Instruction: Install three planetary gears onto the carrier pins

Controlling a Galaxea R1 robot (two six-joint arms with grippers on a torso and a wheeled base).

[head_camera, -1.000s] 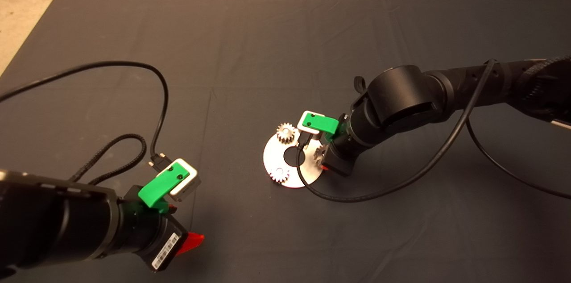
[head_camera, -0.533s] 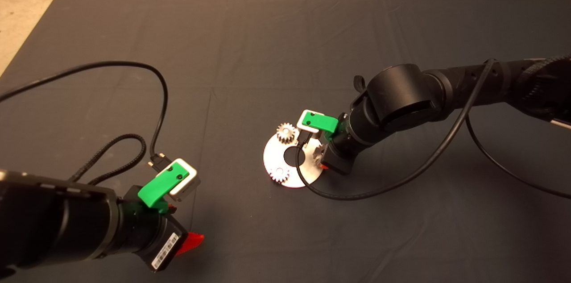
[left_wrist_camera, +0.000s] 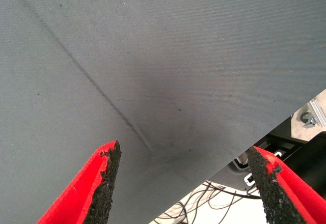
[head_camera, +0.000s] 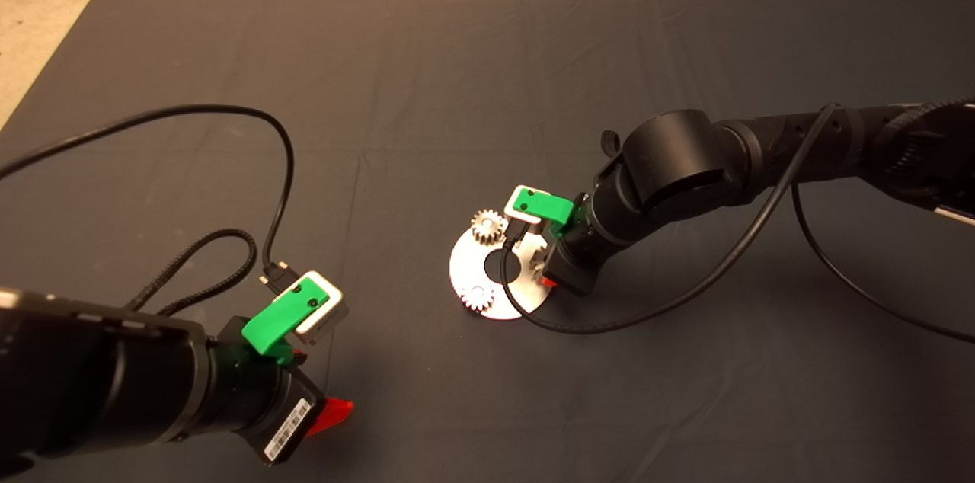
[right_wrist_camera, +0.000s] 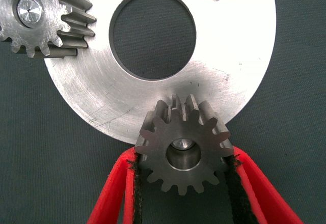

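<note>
The round silver plate (head_camera: 466,270) lies mid-mat, also seen close up as the plate (right_wrist_camera: 234,56) in the right wrist view. One planetary gear (head_camera: 487,226) sits on a carrier pin (right_wrist_camera: 28,9) at the plate's far edge, and another gear (head_camera: 477,298) sits at its near edge. My right gripper (head_camera: 542,273) is over the plate's right rim. It (right_wrist_camera: 182,155) is shut on the third gear (right_wrist_camera: 183,150), whose centre hole shows a pin top (right_wrist_camera: 181,144) inside. My left gripper (head_camera: 326,416) waits at the lower left, open (left_wrist_camera: 184,165) over bare mat.
A black cable (head_camera: 278,163) loops over the mat to the left wrist. The right arm's cable (head_camera: 609,323) sags onto the mat just in front of the plate. The mat's edge and floor (left_wrist_camera: 204,211) show in the left wrist view.
The right gripper has shifted slightly left over the plate's rim with the gear in it. The left arm has barely moved.
</note>
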